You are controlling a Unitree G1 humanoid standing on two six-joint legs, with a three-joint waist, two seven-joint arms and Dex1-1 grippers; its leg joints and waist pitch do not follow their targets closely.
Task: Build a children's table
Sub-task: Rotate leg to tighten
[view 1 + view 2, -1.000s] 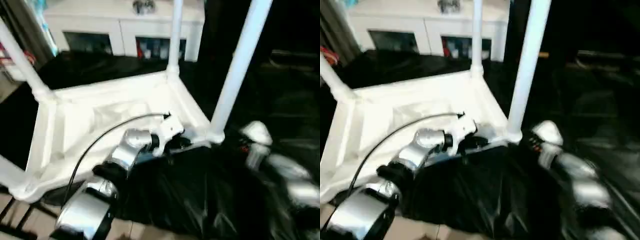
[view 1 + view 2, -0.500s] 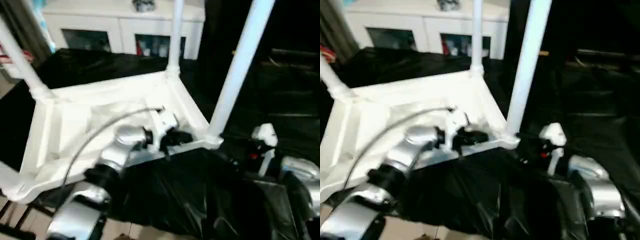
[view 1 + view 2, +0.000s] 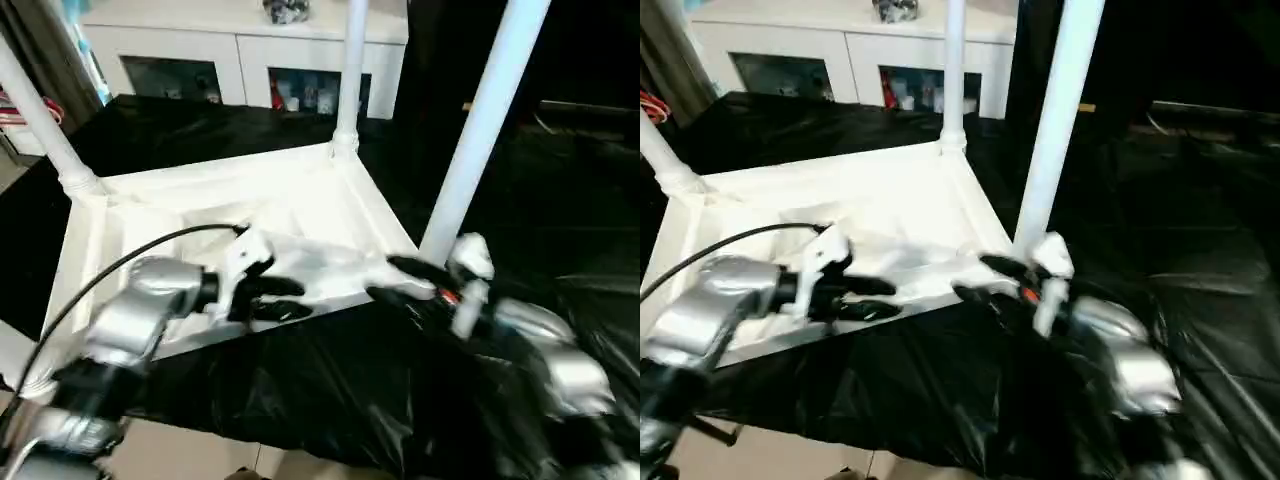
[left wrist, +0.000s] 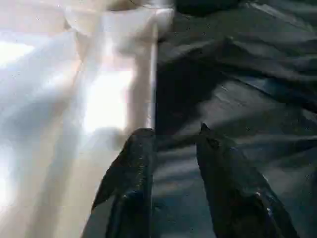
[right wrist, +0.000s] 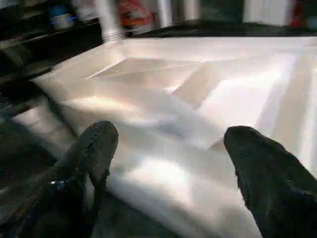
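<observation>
The table [image 3: 250, 215] lies upside down on a counter [image 3: 560, 190] draped in black sheeting, its ribbed underside facing up and its legs standing straight up from the corner sockets. One leg [image 3: 480, 125] rises from the near right corner, another [image 3: 350, 70] from the far right corner, and a third [image 3: 40, 120] slants up from the far left corner.

The left claw [image 3: 275, 298] sits at the near long rim of the top, over the middle of that edge. Its two black fingers [image 4: 131, 173] stand a little apart with nothing between them; in the left wrist view one lies over the white rim and the other over the black sheet beside it. A black cable [image 3: 120, 265] arcs from that wrist back over the silver forearm.

The right claw [image 3: 400, 280] is at the near right corner, close by the foot of the near leg. Its fingers [image 5: 96, 148] are spread wide, released, and in the right wrist view the white rim of the top runs across between them without either finger plainly touching it.

Behind the counter stands a white cabinet [image 3: 240, 50] with glass-fronted compartments.
</observation>
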